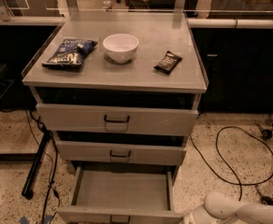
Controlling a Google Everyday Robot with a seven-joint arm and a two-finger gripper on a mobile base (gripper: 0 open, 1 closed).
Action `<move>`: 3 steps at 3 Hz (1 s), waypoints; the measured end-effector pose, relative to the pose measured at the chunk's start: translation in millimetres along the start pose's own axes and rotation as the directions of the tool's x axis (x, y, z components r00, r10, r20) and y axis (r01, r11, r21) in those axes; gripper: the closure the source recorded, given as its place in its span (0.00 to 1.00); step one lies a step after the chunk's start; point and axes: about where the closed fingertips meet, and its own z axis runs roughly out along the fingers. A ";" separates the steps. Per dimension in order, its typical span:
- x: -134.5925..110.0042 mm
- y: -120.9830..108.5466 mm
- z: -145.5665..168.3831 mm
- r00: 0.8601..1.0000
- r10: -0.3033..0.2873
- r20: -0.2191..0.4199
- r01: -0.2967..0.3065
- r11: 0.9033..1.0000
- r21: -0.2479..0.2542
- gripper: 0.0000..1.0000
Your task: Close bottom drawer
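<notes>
The bottom drawer (122,190) of the grey cabinet stands pulled far out, its flat grey tray bare and its front panel with the small black handle (119,218) at the lower edge of the view. The two taller drawers above it are slightly out, each with a black handle. My white arm (234,211) comes in at the bottom right, just right of the open drawer's front corner. The gripper itself lies below the frame edge and does not show.
On the cabinet top sit a blue chip bag (70,52), a white bowl (120,47) and a dark snack bar (168,62). A black cable (234,157) loops on the speckled floor to the right. A black stand leg (36,164) lies at the left.
</notes>
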 end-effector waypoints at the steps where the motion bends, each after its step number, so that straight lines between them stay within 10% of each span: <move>1: -5.4 -7.4 19.4 0.999 0.027 0.019 -0.027 1.000 -0.006 1.00; 3: -36.0 -28.4 59.6 0.997 0.040 0.061 -0.040 0.999 0.003 1.00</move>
